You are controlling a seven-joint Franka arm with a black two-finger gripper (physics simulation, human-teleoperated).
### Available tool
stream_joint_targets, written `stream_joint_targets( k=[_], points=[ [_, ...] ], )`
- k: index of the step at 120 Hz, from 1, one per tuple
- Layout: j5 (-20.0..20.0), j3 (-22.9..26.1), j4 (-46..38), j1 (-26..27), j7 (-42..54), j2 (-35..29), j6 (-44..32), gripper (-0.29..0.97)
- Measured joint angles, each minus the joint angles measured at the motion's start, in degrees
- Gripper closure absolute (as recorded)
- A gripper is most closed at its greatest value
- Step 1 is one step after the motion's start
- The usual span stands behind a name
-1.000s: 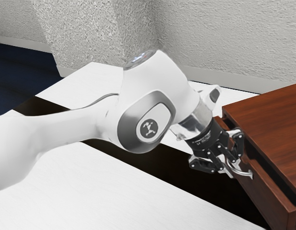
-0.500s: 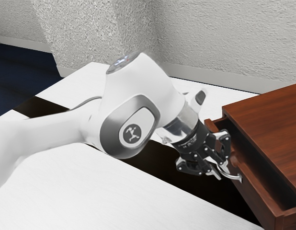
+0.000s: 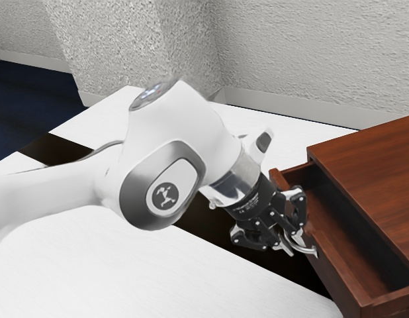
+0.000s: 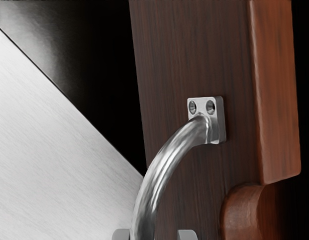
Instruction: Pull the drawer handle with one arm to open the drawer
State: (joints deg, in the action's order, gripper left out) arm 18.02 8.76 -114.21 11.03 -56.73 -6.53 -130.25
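One wooden cabinet (image 3: 380, 156) stands by the surface's (image 3: 125, 265) edge at the exterior view's right. Its one drawer (image 3: 343, 258) is slid partly out toward the arm. One curved metal drawer handle (image 3: 305, 249) sits on the drawer front, fixed by a plate (image 4: 207, 119) with two screws. The one black pincer (image 3: 294, 233) appears to pinch that handle, a finger on either side.
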Motion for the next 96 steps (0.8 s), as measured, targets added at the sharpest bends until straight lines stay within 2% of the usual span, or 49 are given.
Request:
stream_joint_targets(
  k=[71, 96],
  points=[
    [-0.1, 0.0, -6.9, -0.4, -0.8, -7.2, -0.5, 0.73],
    [-0.5, -0.3, -7.7, -0.1, -1.6, -7.6, -0.3, 0.68]
  ],
)
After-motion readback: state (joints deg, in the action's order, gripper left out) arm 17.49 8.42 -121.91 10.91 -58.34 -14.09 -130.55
